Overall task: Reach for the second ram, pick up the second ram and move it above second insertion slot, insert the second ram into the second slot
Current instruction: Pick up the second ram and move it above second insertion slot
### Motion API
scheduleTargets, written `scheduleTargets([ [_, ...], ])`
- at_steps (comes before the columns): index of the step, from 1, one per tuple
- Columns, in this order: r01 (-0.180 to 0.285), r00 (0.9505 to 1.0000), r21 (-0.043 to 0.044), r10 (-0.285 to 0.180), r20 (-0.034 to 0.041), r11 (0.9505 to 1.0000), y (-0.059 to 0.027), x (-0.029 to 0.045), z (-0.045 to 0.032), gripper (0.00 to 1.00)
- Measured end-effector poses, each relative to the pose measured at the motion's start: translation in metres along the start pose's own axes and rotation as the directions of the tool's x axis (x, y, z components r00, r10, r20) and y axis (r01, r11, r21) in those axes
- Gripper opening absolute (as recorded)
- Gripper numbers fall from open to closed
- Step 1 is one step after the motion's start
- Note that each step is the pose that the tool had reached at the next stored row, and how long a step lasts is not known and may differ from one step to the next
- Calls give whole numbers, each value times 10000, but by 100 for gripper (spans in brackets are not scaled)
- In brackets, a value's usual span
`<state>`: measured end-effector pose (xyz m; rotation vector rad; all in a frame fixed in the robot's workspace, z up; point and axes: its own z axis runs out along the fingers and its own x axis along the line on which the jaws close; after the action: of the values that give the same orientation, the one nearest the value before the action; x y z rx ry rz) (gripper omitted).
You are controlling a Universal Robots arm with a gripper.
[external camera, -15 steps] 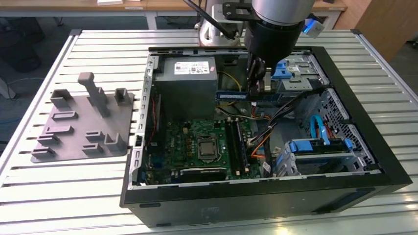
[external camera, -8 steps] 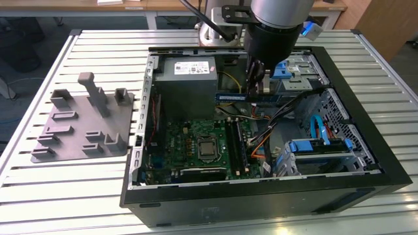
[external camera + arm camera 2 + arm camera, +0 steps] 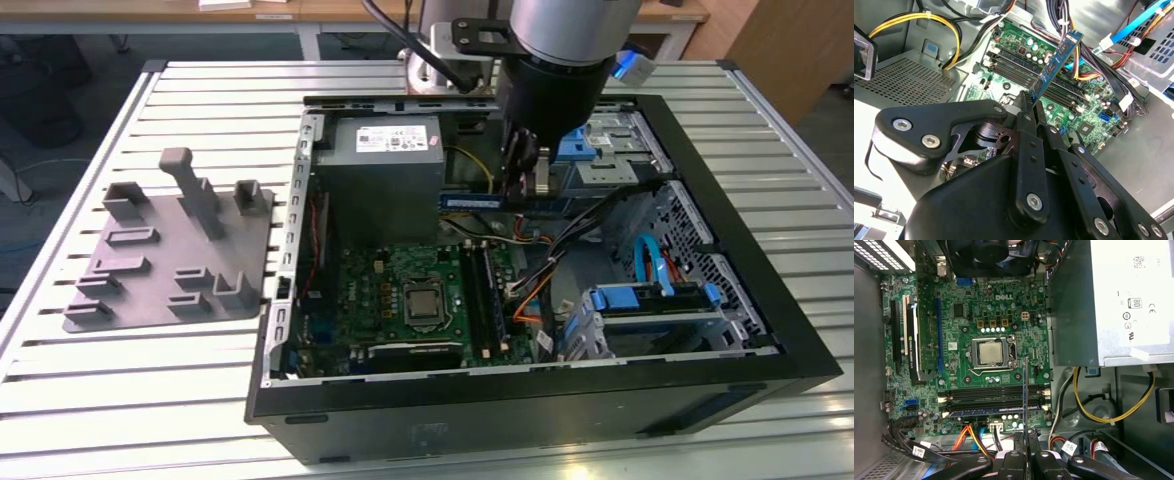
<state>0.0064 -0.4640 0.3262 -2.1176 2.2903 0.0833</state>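
Blue-black second ram (image 3: 474, 201) clamped in gripper (image 3: 526, 193), long axis level, pointing to exterior view's left

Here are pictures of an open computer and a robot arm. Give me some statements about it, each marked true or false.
1. The hand grips the second ram. True.
2. The second ram is already seated in its slot. False: it is held in the air above the motherboard.
3. Another memory stick already sits in one slot of the motherboard. True.
4. The grey fixture lies inside the computer case. False: it lies on the slatted table, at the exterior view's left of the case.
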Motion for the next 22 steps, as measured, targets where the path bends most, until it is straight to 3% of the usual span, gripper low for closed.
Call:
scheduleTargets([
  [10,0,10000,0,0,0,10000,17,7,102,14],
  [14,4,10000,0,-4,1,10000,82,18,162,14],
  [22,85,10000,-3,-85,-17,10000,153,89,175,14],
])
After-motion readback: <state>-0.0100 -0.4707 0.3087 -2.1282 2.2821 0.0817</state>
